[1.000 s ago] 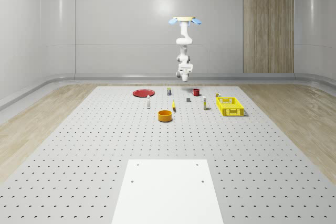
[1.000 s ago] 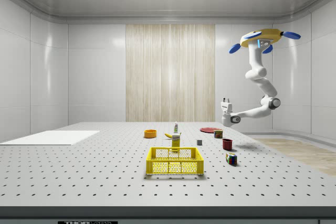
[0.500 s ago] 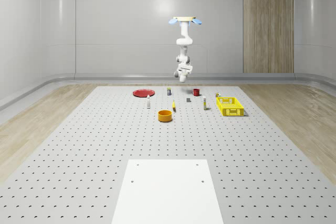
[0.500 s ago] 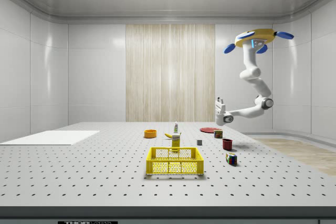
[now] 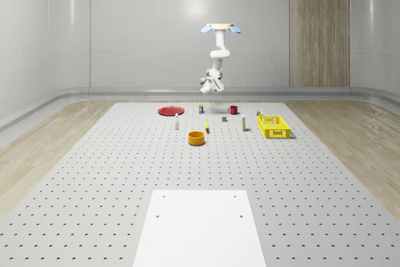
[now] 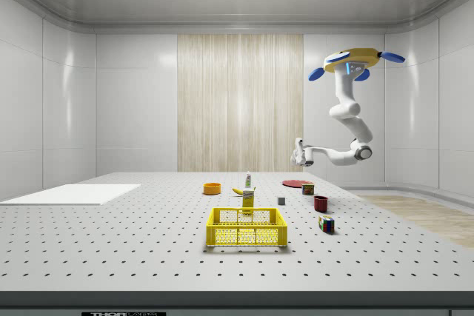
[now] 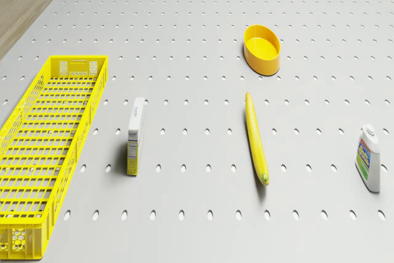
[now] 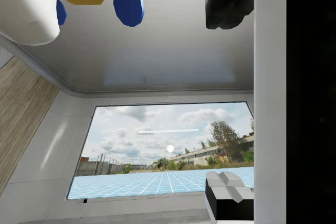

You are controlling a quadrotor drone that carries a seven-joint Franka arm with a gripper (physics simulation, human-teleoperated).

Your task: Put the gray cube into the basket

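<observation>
The small gray cube (image 5: 224,118) (image 6: 281,200) lies on the perforated table between the red mug and the banana. The yellow mesh basket (image 5: 275,133) (image 6: 246,236) (image 7: 80,140) stands apart from it, toward the whole-scene view's right. The drone (image 5: 222,28) (image 6: 352,61) hovers high over the far part of the table. Its white arm bends down and forward. The gripper (image 5: 206,85) (image 6: 298,152) (image 8: 228,100) hangs well above the cube, turned away from the table toward the wall and ceiling. It is open, its dark fingertips (image 8: 226,3) wide apart with nothing between them.
A red plate (image 5: 170,110), a can (image 5: 201,109), a red mug (image 5: 233,109) and a colored cube (image 6: 326,223) lie near the far edge. Closer in are an orange bowl (image 7: 261,48), a banana (image 7: 255,137), a box (image 7: 135,135) and a bottle (image 7: 368,156). A white sheet (image 5: 200,226) covers the near table.
The drone has shifted toward the side view's left. The arm has swung the gripper that way too, and toward the whole-scene view's left.
</observation>
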